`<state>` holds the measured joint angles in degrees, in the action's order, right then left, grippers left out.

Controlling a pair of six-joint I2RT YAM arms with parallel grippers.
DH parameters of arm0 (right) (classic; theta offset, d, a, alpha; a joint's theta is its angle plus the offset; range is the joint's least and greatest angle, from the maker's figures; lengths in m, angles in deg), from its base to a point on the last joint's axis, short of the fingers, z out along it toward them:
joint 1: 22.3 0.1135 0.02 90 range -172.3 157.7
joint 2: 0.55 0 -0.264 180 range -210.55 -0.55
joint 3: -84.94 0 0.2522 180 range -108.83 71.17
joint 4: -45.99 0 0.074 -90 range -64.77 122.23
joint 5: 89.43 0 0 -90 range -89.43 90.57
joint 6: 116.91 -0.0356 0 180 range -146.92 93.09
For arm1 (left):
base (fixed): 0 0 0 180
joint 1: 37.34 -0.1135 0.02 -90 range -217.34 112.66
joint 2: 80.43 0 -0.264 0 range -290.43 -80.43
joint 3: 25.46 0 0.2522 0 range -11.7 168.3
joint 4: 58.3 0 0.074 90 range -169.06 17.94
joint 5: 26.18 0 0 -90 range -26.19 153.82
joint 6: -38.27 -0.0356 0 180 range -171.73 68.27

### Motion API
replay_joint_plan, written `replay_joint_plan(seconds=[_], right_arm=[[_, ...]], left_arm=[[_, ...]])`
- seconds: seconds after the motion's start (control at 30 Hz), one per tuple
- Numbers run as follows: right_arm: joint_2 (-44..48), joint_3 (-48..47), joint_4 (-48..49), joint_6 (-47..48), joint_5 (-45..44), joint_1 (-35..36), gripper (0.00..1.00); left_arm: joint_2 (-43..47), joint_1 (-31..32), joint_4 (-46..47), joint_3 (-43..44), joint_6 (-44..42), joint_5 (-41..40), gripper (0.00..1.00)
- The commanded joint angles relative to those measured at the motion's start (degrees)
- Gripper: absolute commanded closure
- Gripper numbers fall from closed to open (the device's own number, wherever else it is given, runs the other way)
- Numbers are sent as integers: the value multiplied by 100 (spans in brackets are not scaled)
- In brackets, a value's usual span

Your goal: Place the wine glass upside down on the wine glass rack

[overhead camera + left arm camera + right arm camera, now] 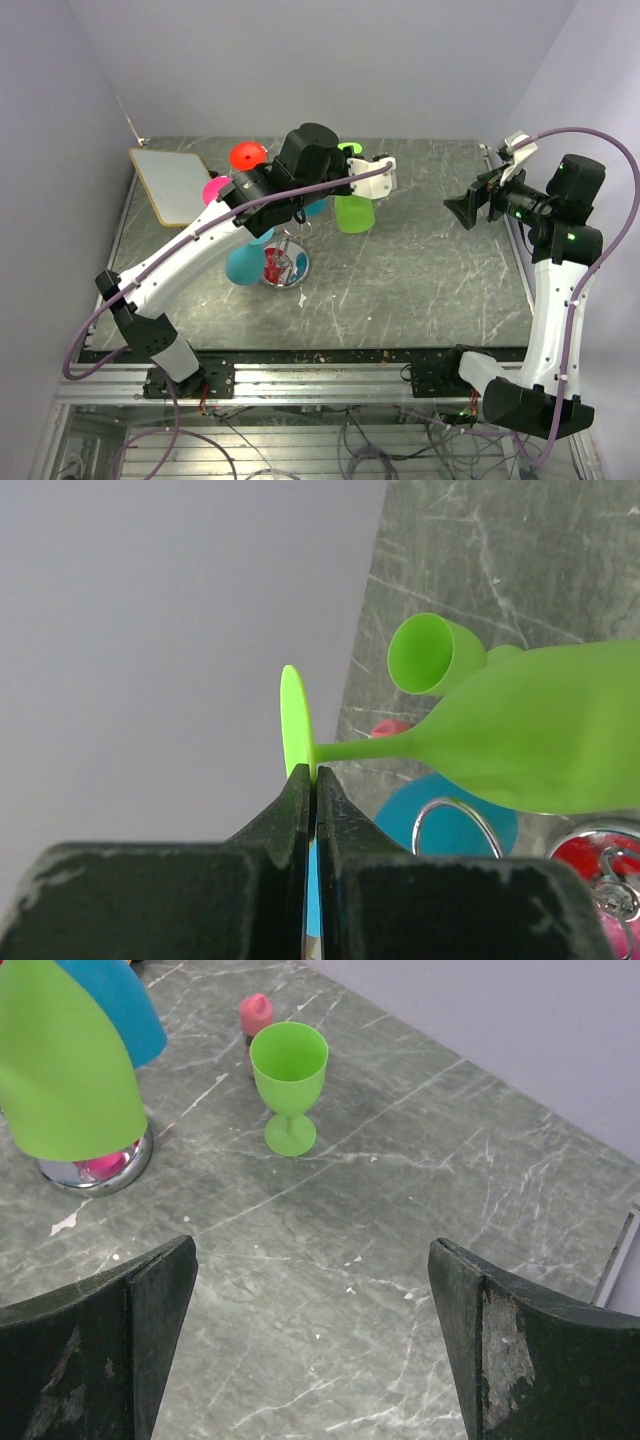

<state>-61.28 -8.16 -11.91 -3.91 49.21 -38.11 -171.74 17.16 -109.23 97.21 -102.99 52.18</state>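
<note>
Left jaws pressed shut on rim of foot of green wine glass (pixel 540 742), glass held off bench (pixel 430 280). In right wrist view bowl hangs mouth down, just beside chrome base of wine glass rack (pixel 287 264); stem free of wire loops. Blue glass (pixel 244 266) hangs on rack. Second green glass (pixel 288 1078) stands upright on bench, apart from rack. Right jaws spread wide, hold nothing.

pale lilac walls (pixel 300 60) enclose a grey marbled tabletop (pixel 420 270).
</note>
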Motion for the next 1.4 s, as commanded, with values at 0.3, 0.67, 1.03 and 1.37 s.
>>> replay_joint_plan(seconds=[0.3, 0.67, 1.03, 1.37], right_arm=[[74, -34, -102, 134, -190, -49, 1], [-12, -112, -92, 112, -178, -62, 1], [37, -67, -63, 107, -220, -78, 1], [26, -78, -58, 56, -145, -141, 1]], left_arm=[[23, 48, -17, -306, -459, -528, 93], [272, 35, -245, -469, -647, -711, 93], [528, -53, -555, -600, -882, -681, 93], [737, -58, -735, -633, -840, -583, 93]])
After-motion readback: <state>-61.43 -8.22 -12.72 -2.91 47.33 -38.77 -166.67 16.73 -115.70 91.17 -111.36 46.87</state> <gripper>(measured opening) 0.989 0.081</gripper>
